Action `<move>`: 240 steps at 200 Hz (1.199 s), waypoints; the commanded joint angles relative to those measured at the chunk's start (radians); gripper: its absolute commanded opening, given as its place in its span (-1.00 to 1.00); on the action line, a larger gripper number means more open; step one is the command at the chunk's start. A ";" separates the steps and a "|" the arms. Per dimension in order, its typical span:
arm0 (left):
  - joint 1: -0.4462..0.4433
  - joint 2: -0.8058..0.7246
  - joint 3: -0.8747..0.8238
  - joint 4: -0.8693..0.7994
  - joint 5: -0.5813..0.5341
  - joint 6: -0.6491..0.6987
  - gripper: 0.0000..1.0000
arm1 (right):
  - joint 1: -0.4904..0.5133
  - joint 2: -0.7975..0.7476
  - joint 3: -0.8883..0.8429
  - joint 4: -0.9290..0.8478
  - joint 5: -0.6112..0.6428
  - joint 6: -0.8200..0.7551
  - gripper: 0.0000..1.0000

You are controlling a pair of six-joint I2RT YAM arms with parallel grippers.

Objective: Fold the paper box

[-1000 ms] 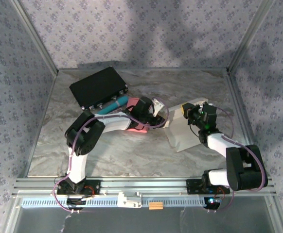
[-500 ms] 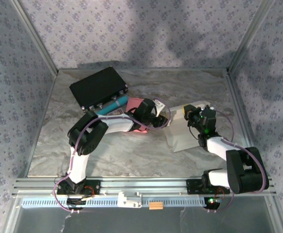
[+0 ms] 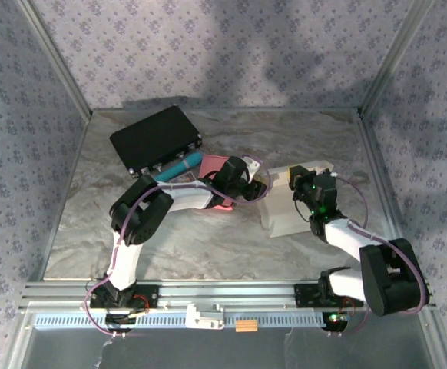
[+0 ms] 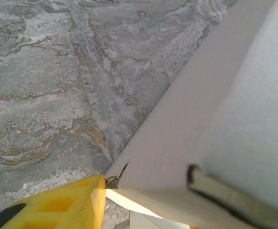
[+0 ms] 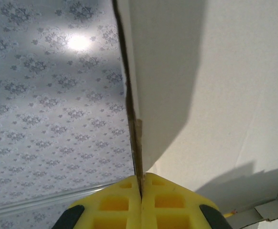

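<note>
The left arm (image 3: 139, 215) folds sharply at its black elbow, and its white forearm reaches right. The wrist sits low, with the left gripper (image 3: 260, 183) pointing right. The left wrist view shows one yellow finger (image 4: 58, 206), and the jaw gap is unclear. The right arm (image 3: 354, 234) stretches forward and left from its base. The right gripper (image 3: 295, 178) is pinched tight on a wall edge of the white paper box (image 3: 283, 214), its yellow fingers (image 5: 167, 205) pressed together.
</note>
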State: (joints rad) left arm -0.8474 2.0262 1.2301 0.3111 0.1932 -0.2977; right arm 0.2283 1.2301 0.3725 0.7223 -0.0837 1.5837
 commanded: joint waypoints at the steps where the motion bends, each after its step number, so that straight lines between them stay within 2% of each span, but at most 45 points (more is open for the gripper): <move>1: -0.002 0.028 0.026 0.055 -0.064 -0.048 -0.08 | 0.029 -0.030 -0.011 -0.035 0.053 0.058 -1.00; 34: -0.002 0.046 0.038 0.070 -0.096 -0.063 -0.12 | 0.060 -0.059 -0.009 -0.135 0.129 0.134 -1.00; 76: -0.005 0.051 0.013 0.133 -0.110 -0.083 0.00 | 0.071 -0.107 0.025 -0.258 0.204 0.159 -1.00; 130: 0.028 0.080 0.047 0.120 -0.047 -0.032 0.02 | 0.016 -0.034 0.061 -0.246 0.158 0.151 -1.00; 159: 0.053 0.087 0.078 0.092 0.008 0.000 0.02 | 0.003 -0.024 0.142 -0.369 0.153 0.118 -1.00; 192: 0.067 0.115 0.134 0.063 0.078 0.010 0.02 | 0.009 0.045 0.161 -0.325 0.172 0.114 -1.00; 240: 0.103 0.166 0.196 0.053 0.101 0.009 0.03 | 0.004 0.171 0.216 -0.268 0.165 0.134 -1.00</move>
State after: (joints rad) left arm -0.7696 2.1586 1.3754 0.3664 0.2501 -0.3042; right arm 0.2348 1.3476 0.5579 0.5064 0.0757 1.7130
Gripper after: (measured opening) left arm 0.512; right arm 0.060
